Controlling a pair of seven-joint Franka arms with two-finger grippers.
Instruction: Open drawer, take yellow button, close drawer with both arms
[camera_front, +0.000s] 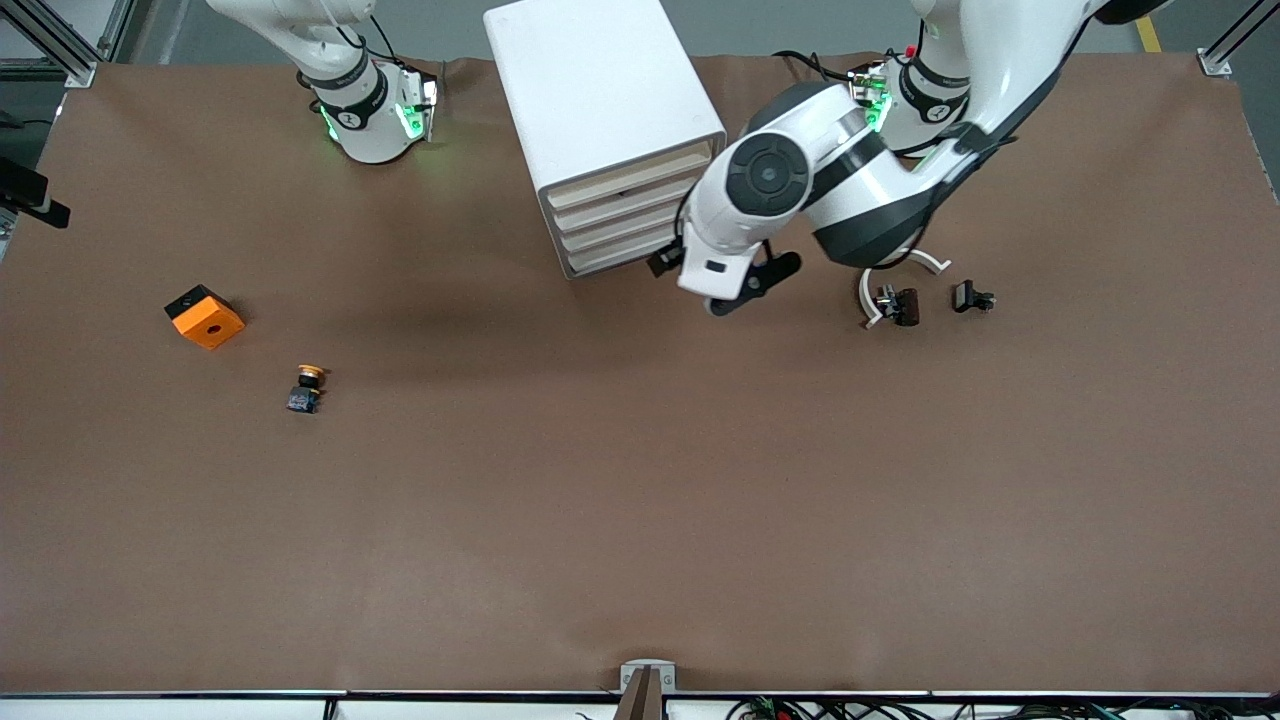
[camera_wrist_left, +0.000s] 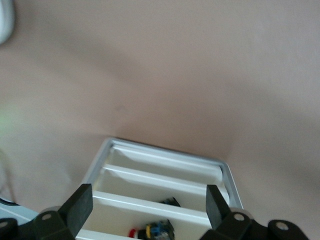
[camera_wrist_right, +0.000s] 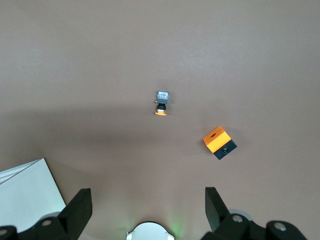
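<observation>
Left pincer hovers at the cabinet's cream drawer fronts, fingers spread wide, holding nothing; its wrist view looks down into a white drawer with small parts inside. Right pincer also spread and empty, arm waiting up near its base. Button lies on the brown surface toward the right arm's end, just beside and nearer the front camera than the orange block.

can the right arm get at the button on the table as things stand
Probably yes. The button lies in the open at the right arm's end of the table, apart from the orange block, with nothing over it. The right pincer is open above the table, holding nothing.
</observation>
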